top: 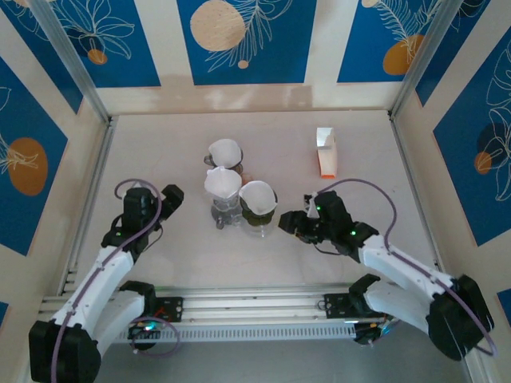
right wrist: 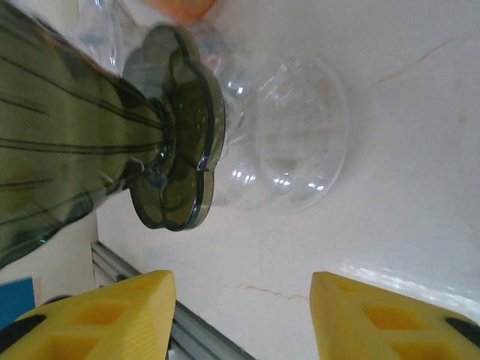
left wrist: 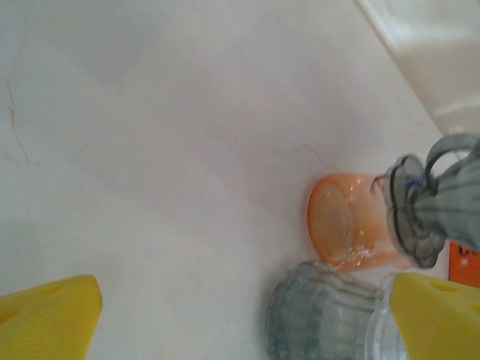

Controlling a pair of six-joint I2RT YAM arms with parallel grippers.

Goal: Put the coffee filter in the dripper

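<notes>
Filter looks placed; the right hand must leave cleanly.
Top view: the coffee filter (top: 257, 195) seems to sit in the green dripper (top: 259, 214), with the right hand (top: 286, 223) just beside it. Left wrist view: the left hand (left wrist: 241, 319) is wide open and empty. Right wrist view: the fingers (right wrist: 105, 315) are partly apart and hold nothing; I would draw straight back without brushing the dripper.

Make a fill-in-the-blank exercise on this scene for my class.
1. The box is white and ____.
2. The dripper nearest the right hand is dark ____.
3. The right hand's fingers are ____.
4. The cup next to the grey dripper is ____.
Answers: orange; green; yellow; orange.
</notes>
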